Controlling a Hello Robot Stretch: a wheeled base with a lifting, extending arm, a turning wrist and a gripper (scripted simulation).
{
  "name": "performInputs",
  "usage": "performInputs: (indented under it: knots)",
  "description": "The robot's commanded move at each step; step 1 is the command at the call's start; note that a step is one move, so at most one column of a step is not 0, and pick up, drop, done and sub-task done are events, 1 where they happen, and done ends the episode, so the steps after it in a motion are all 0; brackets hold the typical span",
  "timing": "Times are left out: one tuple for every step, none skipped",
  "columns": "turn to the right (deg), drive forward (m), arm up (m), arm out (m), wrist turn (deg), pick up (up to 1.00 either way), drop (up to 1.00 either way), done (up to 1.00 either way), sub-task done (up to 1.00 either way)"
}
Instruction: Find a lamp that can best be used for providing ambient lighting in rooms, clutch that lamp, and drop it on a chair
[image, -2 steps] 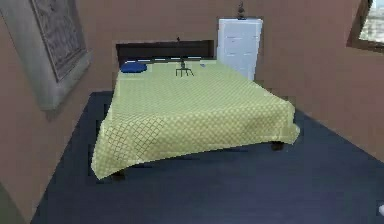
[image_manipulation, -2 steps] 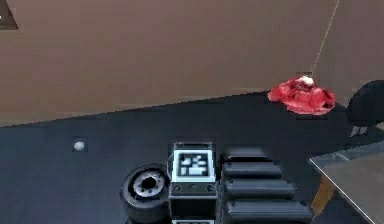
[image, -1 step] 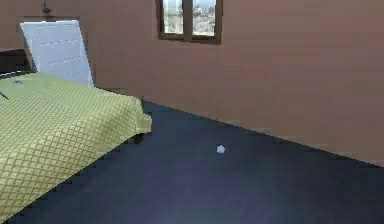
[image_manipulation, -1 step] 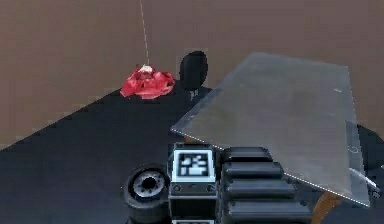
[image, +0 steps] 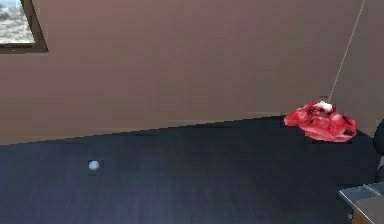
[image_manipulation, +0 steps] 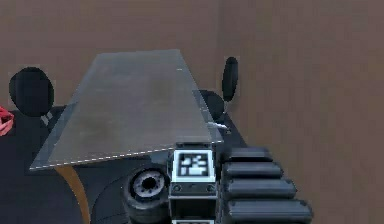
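Arm side view: one table (image_manipulation: 130, 100), two chairs (image_manipulation: 32, 92) (image_manipulation: 230, 80) | claw (image_manipulation: 148, 190): cannot tell if holding anything

1. Ahead of me, a dark blue floor (image: 200, 175) carries a small pale ball (image: 93, 166) toward the forward view's left.
2. A crumpled red lamp hangs from a thin cord above that floor at the right.
3. On my arm's side, a grey table (image_manipulation: 130, 105) stands on the floor, with a dark chair (image_manipulation: 31, 90) at its left and a second chair (image_manipulation: 230, 80) at its far right corner.
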Motion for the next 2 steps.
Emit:
performInputs:
  knots:
    - [0.0, 0.00, 0.00, 0.48, 0.0, 0.00, 0.00, 0.00, 0.00]
    - [0.0, 0.00, 0.00, 0.00, 39.0, 0.00, 0.00, 0.00, 0.00]
